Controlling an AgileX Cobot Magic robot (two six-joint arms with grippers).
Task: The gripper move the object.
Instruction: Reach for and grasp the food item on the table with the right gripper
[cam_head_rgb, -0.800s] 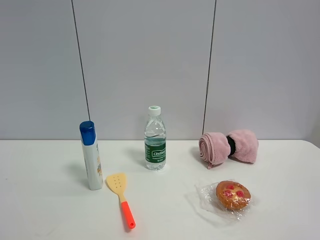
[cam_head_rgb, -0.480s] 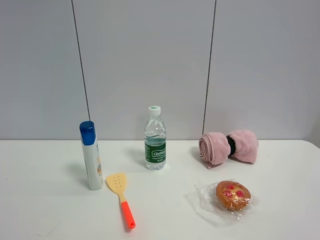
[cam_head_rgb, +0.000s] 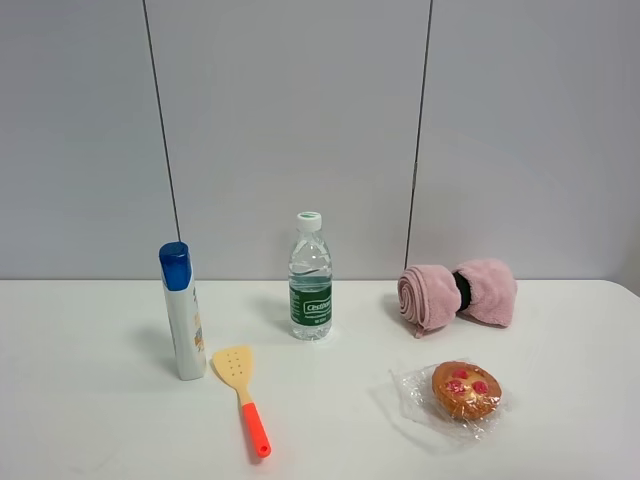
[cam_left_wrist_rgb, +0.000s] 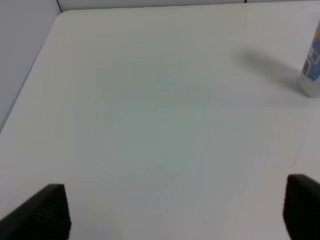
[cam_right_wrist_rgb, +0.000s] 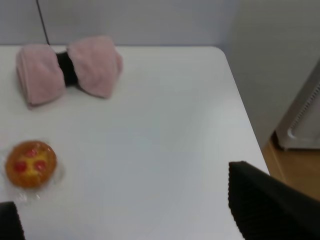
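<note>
Reference dial: centred on the water bottle (cam_head_rgb: 310, 280) in the exterior high view, 12 o'clock toward the wall (cam_head_rgb: 300, 100).

1. Left gripper (cam_left_wrist_rgb: 175, 212): jaws released. The two black fingertips (cam_left_wrist_rgb: 42, 215) stand wide apart, with bare white table (cam_left_wrist_rgb: 150, 125) showing between them. The base of the white bottle (cam_left_wrist_rgb: 312, 65) appears at the far edge of this view, well apart from the gripper.

2. Right gripper (cam_right_wrist_rgb: 135, 215): jaws released and spread wide, over the table near its corner. One broad ribbed finger (cam_right_wrist_rgb: 270, 205) is in full view; the other shows only as a small black tip.

3. Spatula (cam_head_rgb: 243, 395): yellow blade, orange handle, lying flat at 7 o'clock. The handle points toward the near edge.

4. Pastry (cam_head_rgb: 466, 389): golden-brown, red spots on top, in crinkled clear wrap. Position: 4 o'clock, resting on the table. In the right wrist view the pastry (cam_right_wrist_rgb: 31, 164) lies ahead of the gripper, not touching either finger.

5. White bottle (cam_head_rgb: 182, 315): blue cap, upright, at 8 o'clock, just beside the spatula blade.

6. Water bottle: upright, white cap, green label.

7. Towel (cam_head_rgb: 457, 293): pink, rolled, bound by a black band, at 3 o'clock, beyond the pastry and apart from it.
</note>
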